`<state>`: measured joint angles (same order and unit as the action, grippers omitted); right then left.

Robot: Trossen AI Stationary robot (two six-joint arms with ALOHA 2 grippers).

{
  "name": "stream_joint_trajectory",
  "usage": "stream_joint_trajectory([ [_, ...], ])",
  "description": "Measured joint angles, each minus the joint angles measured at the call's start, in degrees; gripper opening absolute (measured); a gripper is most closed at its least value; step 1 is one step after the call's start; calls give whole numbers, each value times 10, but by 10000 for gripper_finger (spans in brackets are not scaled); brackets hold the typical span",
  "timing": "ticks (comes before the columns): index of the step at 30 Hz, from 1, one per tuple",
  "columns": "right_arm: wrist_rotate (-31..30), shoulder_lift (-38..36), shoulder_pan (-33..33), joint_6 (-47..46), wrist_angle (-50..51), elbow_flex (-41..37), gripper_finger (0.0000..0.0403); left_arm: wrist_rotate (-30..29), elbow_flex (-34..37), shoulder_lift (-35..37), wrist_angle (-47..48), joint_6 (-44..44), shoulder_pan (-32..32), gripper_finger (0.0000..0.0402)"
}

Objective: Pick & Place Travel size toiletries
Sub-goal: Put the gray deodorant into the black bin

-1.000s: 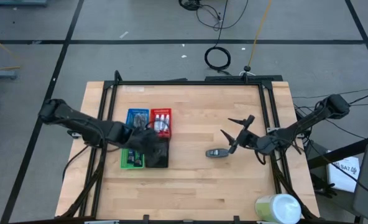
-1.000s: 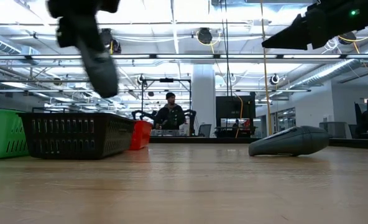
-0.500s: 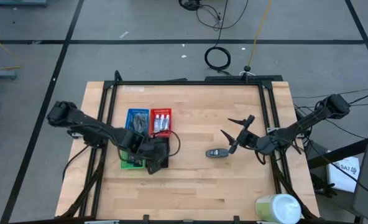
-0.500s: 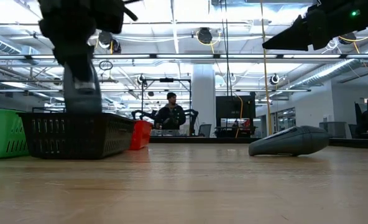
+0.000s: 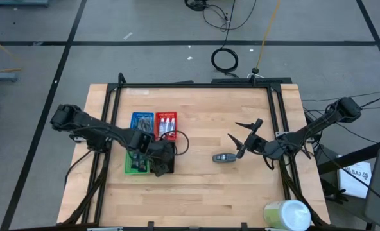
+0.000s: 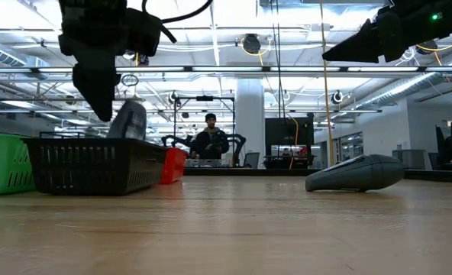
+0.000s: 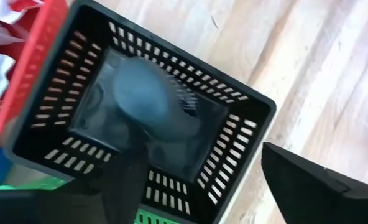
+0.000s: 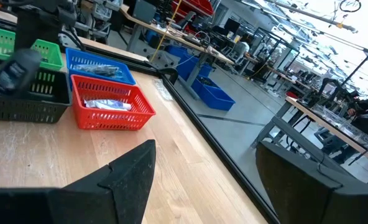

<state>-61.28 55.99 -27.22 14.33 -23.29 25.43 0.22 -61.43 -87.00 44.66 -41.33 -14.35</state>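
Two dark grey oblong packs are in play for you right now. One dark pack [image 6: 128, 121] is smooth and rounded, and it sits tilted in your black tray [image 5: 166, 165], its upper end poking above the tray's slotted wall in the low view. From your left wrist camera that pack [image 7: 156, 102] lies slantwise across the tray floor, blurred, with nothing holding it. The other pack [image 5: 224, 157] lies flat on the bare counter [image 5: 203, 186], right of centre, with pale marks on its top; in the low view it [image 6: 355, 173] reads as a long, low, tapered shape.

Your left gripper [image 5: 153, 154] hangs just above the black tray, fingers spread apart and empty, the arm reaching in from the left edge across the counter. The black tray stands touching the green tray [image 5: 133, 165], with the red tray [image 5: 167, 126] and blue tray [image 5: 141, 121] just behind; small white tubes [image 5: 167, 127] lie in the red one.

Your right gripper [image 5: 243, 136] hovers near the counter pack, just beyond it, fingers wide apart and holding nothing, the arm stretching in from the right side. A pale green-white cylinder [image 5: 287, 215] stands at the counter's near right corner.
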Motion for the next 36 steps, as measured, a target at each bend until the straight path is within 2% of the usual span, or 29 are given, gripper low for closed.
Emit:
stream_joint_trajectory([
  [6,0,0,0,0,0,0,265,5,0,3,1,20,13,326],
  [17,6,0,0,-2,13,0,266,-16,0,47,-34,51,22,307],
  [19,42,0,0,-15,31,0,265,-39,0,59,-63,80,21,306],
  [23,178,6,11,-94,27,0,265,-125,0,82,-130,172,14,307],
  [25,226,18,22,-141,29,0,265,-155,0,89,-177,218,14,307],
  [30,352,61,39,-229,88,22,265,-154,0,94,-308,321,36,308],
  [36,414,142,54,-285,148,51,265,-138,0,94,-355,368,77,308],
])
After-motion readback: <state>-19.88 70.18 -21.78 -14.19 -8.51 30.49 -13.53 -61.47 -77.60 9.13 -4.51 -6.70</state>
